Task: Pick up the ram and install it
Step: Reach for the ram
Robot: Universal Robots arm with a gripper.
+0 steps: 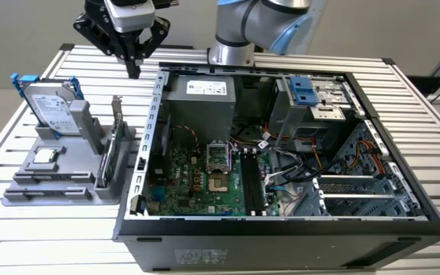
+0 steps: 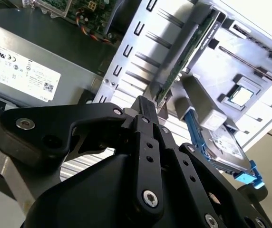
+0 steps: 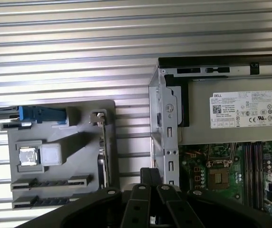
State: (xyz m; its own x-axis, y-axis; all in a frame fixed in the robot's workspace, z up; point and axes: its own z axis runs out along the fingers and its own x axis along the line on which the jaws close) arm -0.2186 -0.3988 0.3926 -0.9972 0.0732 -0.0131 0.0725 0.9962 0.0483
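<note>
My gripper [image 1: 133, 71] hangs shut and empty above the slatted table, behind the grey holder [image 1: 52, 172] and just outside the open computer case's [image 1: 281, 235] back corner. Its black fingers [image 2: 144, 107] are pressed together with nothing between them, and in the first wrist view their tips [image 3: 150, 173] sit between the holder and the case. The ram is hidden from me. Long dark memory slots [image 1: 252, 183] run along the green motherboard inside the case, next to the processor socket, and the same slots [image 3: 255, 164] appear in the first wrist view.
The holder carries a silver hard drive [image 1: 52, 109] with blue rails, an upright expansion card [image 1: 107, 154] with a metal bracket, and a small processor chip [image 1: 46, 156]. A grey power supply [image 1: 204, 94] fills the case's back corner. The arm's base [image 1: 231, 54] stands behind the case.
</note>
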